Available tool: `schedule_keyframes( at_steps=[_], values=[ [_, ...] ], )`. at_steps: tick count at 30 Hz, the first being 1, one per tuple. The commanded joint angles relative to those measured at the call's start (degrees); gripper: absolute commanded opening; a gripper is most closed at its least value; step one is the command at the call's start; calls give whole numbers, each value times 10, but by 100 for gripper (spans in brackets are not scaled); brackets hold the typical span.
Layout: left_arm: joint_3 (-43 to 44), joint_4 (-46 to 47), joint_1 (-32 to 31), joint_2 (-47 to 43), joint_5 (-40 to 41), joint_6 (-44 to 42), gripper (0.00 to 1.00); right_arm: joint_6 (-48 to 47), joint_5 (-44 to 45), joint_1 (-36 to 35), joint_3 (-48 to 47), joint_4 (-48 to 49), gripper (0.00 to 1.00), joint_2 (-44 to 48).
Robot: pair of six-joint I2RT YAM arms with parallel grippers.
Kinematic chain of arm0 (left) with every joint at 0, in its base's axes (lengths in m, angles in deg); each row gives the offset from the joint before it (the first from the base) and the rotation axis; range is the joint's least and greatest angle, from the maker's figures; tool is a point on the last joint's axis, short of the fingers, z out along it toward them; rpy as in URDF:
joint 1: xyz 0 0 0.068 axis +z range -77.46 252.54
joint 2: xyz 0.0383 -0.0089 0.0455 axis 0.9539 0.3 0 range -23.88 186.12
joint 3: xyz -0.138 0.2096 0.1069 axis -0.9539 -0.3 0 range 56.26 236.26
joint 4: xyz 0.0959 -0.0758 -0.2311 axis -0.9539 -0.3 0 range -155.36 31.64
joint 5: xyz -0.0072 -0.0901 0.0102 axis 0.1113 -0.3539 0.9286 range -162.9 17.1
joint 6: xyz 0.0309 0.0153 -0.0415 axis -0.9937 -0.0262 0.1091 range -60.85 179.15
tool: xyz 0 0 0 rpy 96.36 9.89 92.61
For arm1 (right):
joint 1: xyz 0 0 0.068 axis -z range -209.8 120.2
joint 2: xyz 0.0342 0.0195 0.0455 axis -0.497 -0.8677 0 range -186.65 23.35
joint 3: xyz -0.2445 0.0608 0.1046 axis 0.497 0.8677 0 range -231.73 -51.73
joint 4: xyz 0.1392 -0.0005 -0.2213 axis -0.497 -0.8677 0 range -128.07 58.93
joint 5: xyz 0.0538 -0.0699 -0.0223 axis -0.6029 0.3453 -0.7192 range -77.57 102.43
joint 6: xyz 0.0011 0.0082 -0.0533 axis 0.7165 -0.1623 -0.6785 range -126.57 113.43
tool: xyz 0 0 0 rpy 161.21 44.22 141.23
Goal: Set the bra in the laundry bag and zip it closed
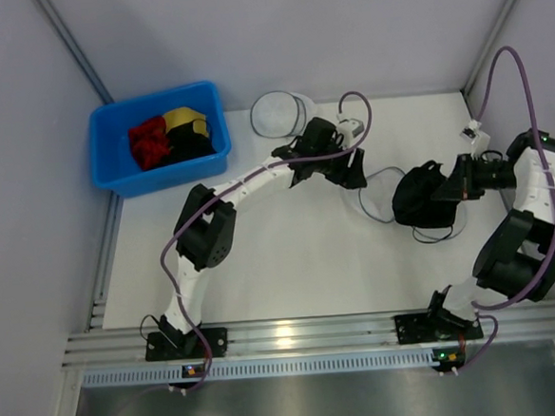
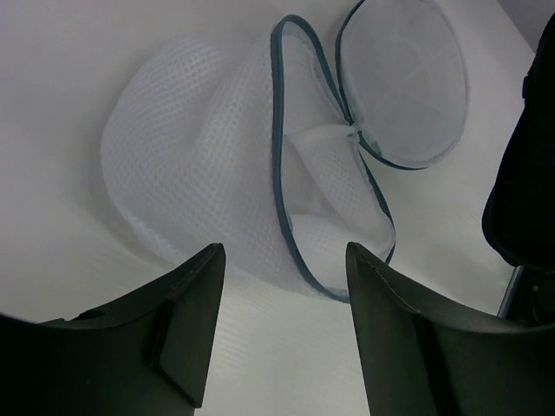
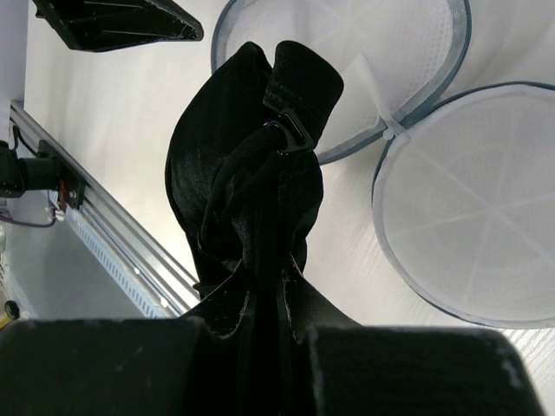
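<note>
We see the right claw (image 3: 260, 334) shut tight on the bra (image 3: 251, 173). The bra is black and soft, and it hangs from the claw in a bunch. A thin strap with a small clip shows on its front. From above, the bra is on the right side of the table (image 1: 290, 255), just in front of the right arm. We cannot tell if it touches the table.

The laundry bag (image 2: 199, 165) lies open on the table. It is white net with thin dark rims. Its two round halves lie side by side and are joined at one spot. From the right arm's camera, the bra hangs in front of the rim of one half. The bra is not inside the bag, and the bag is not zipped.

The left claw (image 2: 282, 321) is open and holds nothing. Its two dark fingers (image 2: 186, 321) point at the bag, which is near them but not touching.

Far back on the left stands a blue box (image 1: 161, 178). In it lie a red cloth (image 1: 147, 141) and a yellow and black cloth (image 1: 184, 119). Beside the box sits a round white case (image 1: 278, 113).
</note>
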Motion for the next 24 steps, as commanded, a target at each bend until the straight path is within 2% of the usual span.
schedule_keyframes(
  at_steps=[1, 7, 10, 13, 14, 16, 24],
  values=[
    [47, 23, -7, 20, -29, 14, 63, -17, 4, -2, 1, -33, 0, -13],
    [73, 24, -13, 50, -28, 8, 56, -17, 17, -31, 19, -23, 0, -29],
    [80, 25, -13, 60, -20, 0, 48, -3, 22, -58, 29, -14, 0, -42],
    [78, 24, -13, 65, -16, -4, 27, 0, 26, -88, 28, -13, 0, -55],
    [75, 23, -13, 60, -22, -4, 9, -1, 28, -96, 26, -15, 0, -63],
    [58, 24, -13, 49, -31, -7, 1, -6, 32, -121, 18, -21, 0, -79],
    [-79, 27, -9, -71, -108, -79, 0, -57, 14, -186, -6, -98, 0, -152]
  ],
)
